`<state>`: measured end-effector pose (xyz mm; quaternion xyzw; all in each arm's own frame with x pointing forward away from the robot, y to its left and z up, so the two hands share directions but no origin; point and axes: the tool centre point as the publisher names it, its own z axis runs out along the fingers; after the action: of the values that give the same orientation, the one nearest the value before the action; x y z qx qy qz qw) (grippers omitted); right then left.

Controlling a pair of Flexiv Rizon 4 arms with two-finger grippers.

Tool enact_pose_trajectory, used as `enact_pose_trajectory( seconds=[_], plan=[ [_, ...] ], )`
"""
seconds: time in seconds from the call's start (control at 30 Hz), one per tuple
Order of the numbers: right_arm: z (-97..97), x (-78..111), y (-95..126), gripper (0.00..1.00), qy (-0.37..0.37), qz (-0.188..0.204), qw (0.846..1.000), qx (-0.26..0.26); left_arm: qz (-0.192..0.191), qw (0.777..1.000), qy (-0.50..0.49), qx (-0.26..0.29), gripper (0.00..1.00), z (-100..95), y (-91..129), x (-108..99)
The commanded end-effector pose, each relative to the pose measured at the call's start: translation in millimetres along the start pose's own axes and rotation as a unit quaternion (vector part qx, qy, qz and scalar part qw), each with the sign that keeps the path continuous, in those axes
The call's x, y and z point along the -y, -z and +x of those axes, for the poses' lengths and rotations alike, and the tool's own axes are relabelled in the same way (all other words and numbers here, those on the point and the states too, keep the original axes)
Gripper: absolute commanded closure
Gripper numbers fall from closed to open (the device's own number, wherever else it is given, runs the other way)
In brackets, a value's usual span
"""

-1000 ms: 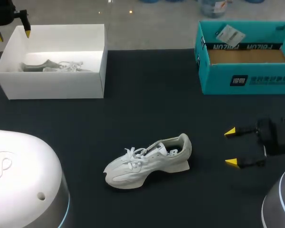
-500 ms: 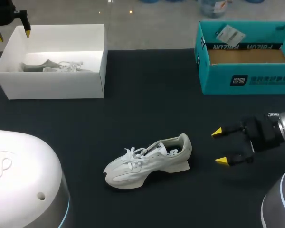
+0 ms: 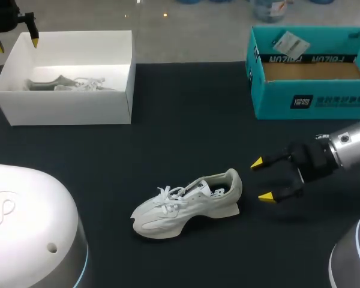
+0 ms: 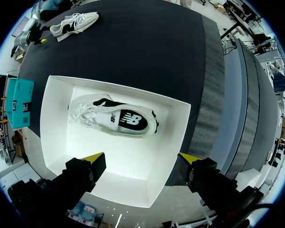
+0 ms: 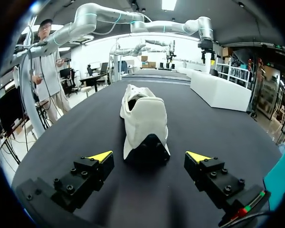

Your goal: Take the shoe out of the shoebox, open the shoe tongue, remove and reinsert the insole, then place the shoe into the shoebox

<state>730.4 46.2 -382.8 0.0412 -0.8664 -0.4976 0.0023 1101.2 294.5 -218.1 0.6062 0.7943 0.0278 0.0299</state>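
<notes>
The right gripper [image 3: 261,179], its yellow-tipped fingers spread wide and holding nothing, hovers low over the black table [image 3: 186,102] just behind the heel of a white shoe [image 3: 189,201], near it but not touching. The shoe stands on its sole mid-table, toe pointing away from this gripper, laces apparently tied. Judging from this, taking it out of a box is done; opening the tongue, removing and refitting the insole, and boxing it again remain. The left gripper [image 3: 16,43], also spread and empty, hangs over the far left edge of a white shoebox [image 3: 72,108] holding a second shoe [image 3: 66,83]. An open teal box [image 3: 312,99] sits far right; neither box blocks the path to the heel
</notes>
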Motion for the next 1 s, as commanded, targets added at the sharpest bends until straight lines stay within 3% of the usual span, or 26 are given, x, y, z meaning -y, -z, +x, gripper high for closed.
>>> enact_pose_trajectory(
  seconds=[0.03, 0.5, 1.0],
  plan=[
    [-6.4, 3.7, -23.6, 0.00, 0.002, -0.004, 1.000, -0.017, 0.000, 1.000, -0.001, -0.001, 0.00, 0.2, 0.2, -0.1],
    [-14.9, -0.9, -52.7, 0.00, 0.014, -0.019, 0.998, -0.057, 0.000, 1.000, -0.001, -0.001, 0.00, 0.2, 0.2, -0.1],
    [-1.3, -7.9, -73.6, 0.00, 0.013, -0.036, 0.996, -0.078, 0.000, 1.000, -0.001, -0.001, 0.00, 0.2, 0.2, -0.1]
  ],
)
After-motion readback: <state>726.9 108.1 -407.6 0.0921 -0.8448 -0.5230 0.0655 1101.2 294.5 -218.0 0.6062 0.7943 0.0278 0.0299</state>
